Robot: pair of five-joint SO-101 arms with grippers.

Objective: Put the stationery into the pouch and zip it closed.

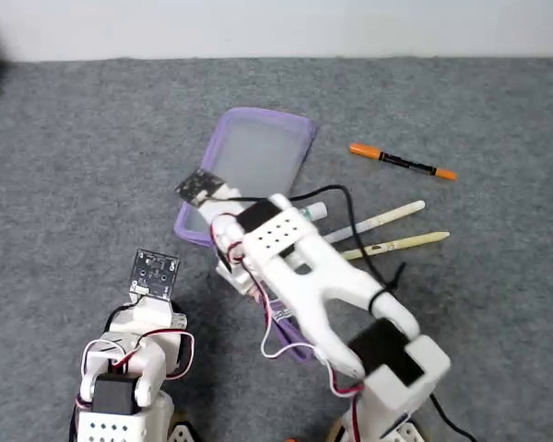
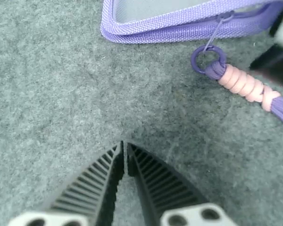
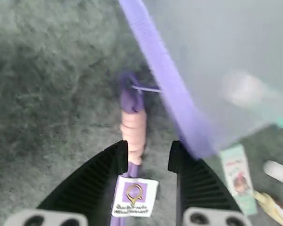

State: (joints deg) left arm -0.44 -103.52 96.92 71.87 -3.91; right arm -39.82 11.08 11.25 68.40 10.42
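A purple pouch [image 1: 258, 157] with a translucent top lies on the grey felt, unzipped along its near edge [image 2: 179, 21]. Its zipper pull [image 2: 236, 81], a pink wrapped cord on a purple ring, trails onto the felt. My right gripper [image 3: 148, 150] stands open astride this pull [image 3: 133, 129], whose white tag [image 3: 132, 195] lies between the fingers. My left gripper [image 2: 124, 153] is shut and empty, low over bare felt just short of the pouch. An orange marker [image 1: 401, 161] and two cream pens [image 1: 387, 219] [image 1: 396, 245] lie to the right of the pouch.
The right arm [image 1: 304, 267] stretches across the near end of the pouch and hides it. A white-capped item [image 1: 313, 212] lies at the pouch's right edge. A pale wall [image 1: 276, 28] borders the far side of the felt.
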